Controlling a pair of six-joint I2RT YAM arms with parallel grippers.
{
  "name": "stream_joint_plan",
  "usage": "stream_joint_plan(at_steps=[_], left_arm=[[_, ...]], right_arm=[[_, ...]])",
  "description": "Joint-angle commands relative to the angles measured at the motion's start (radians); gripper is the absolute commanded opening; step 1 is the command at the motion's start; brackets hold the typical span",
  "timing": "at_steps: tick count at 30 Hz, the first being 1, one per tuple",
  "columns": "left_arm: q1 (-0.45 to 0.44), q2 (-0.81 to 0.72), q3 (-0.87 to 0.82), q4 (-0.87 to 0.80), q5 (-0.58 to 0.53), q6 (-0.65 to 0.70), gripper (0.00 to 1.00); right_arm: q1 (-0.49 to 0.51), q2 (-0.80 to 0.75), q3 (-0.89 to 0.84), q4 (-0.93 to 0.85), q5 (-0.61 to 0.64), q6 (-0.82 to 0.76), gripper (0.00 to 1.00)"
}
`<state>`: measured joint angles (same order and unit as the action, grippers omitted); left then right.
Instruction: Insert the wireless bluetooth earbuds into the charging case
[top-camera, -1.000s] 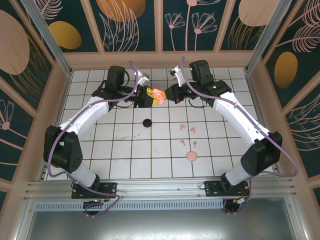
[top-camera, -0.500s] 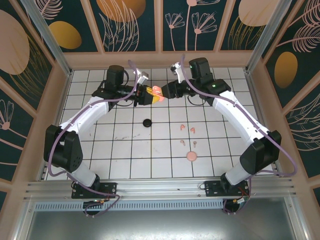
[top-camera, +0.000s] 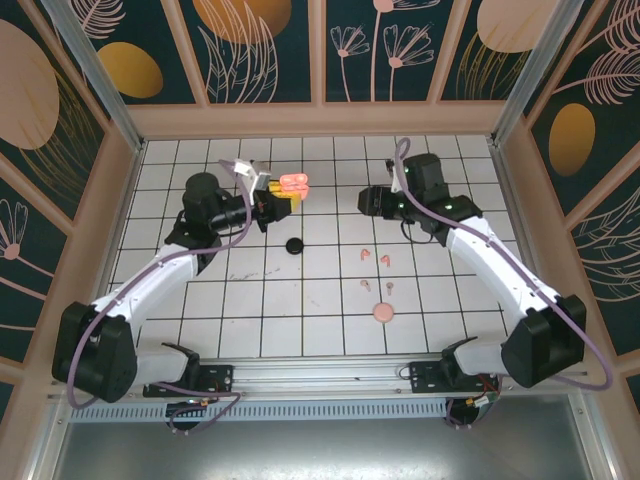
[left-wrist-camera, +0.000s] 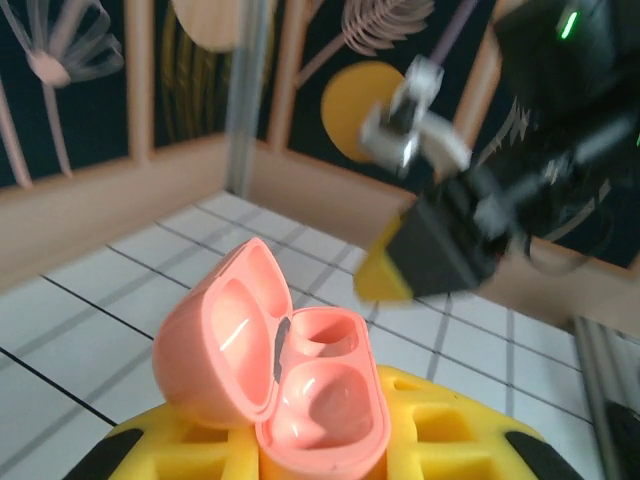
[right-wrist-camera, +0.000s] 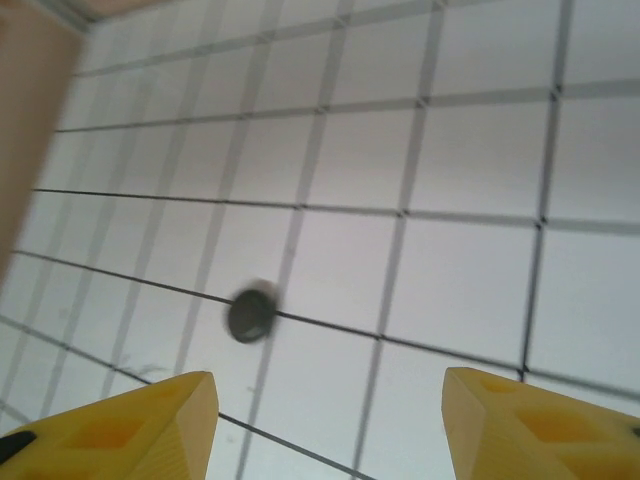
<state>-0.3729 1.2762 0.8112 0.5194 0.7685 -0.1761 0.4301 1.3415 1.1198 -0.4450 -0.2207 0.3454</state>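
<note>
A pink charging case with its lid swung open to the left sits between the yellow fingers of my left gripper, which is shut on it. Both of its wells look empty. From above, the case is held over the back tiles by my left gripper. My right gripper hangs apart to the right of it, open, with nothing between its yellow fingertips. Several pale pink earbuds lie loose on the tiles right of centre, below the right gripper.
A small round black case lies on the tiles at centre, below the left gripper. A round pink case lies nearer the front. Wooden walls ring the white tiled floor.
My right gripper has opened, let go of the pink case and drawn back to the right. My left arm has pulled back to the left with the case, whose lid now stands open.
</note>
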Motion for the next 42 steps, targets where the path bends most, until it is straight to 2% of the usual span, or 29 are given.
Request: stream_joint_plan(at_steps=[1,6,8,11,20,42], left_arm=[[-0.008,-0.046,-0.081,0.245,-0.147,0.022,0.0],[-0.039,-0.099,-0.246,0.486,-0.254,0.19,0.0],[-0.045,-0.101,-0.266,0.511,-0.283,0.22,0.0],[-0.052,-0.089,-0.27,0.518,-0.311,0.225,0.0],[-0.068,-0.06,-0.327,0.676,-0.384,0.185,0.0],[-0.072,-0.048,-0.351,0.696,-0.392,0.152,0.0]], right_arm=[[0.03,0.06,-0.064,0.004,0.159,0.146,0.6],[0.081,0.174,-0.084,0.002,0.267,0.243,0.59],[0.097,0.215,-0.08,-0.003,0.296,0.269,0.59],[0.111,0.27,-0.063,-0.007,0.328,0.309,0.58],[0.201,0.394,-0.001,-0.061,0.441,0.395,0.56],[0.207,0.502,0.017,0.002,0.394,0.444,0.43]])
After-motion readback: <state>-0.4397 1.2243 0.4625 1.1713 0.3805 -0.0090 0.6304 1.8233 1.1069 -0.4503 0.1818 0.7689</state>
